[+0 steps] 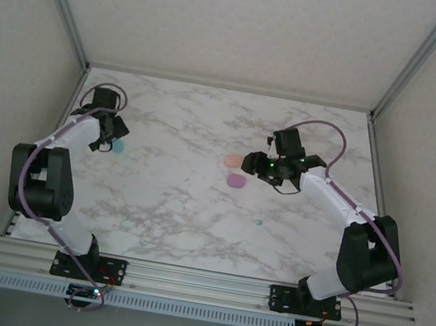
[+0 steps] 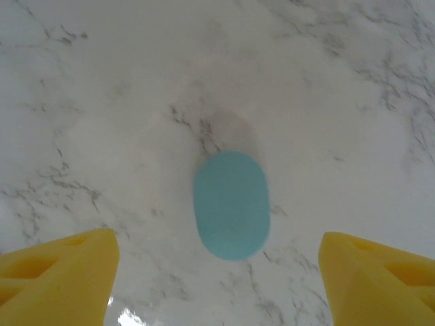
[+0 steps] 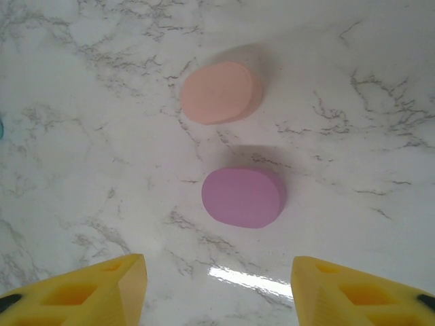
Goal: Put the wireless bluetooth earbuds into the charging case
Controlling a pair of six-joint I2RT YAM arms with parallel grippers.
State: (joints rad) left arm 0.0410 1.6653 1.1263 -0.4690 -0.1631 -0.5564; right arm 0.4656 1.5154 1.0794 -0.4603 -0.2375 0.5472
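Note:
A teal oval charging case (image 2: 231, 204) lies flat on the marble, just ahead of my left gripper (image 2: 217, 275), which hangs above it, open and holding nothing. From the top view the same teal case (image 1: 118, 146) sits beside the left gripper (image 1: 112, 137) at the table's left. My right gripper (image 3: 217, 288) is open and holds nothing, hovering short of a purple case (image 3: 242, 197) with a pink case (image 3: 221, 92) beyond it. Viewed from overhead, the right gripper (image 1: 251, 164) is next to both. One tiny teal earbud (image 1: 257, 221) lies alone nearer the front.
The marble table (image 1: 166, 221) is walled by a metal frame on the left, right and back. Open surface lies between the two arms and toward the front edge. The right arm's cable (image 1: 324, 130) loops above its wrist.

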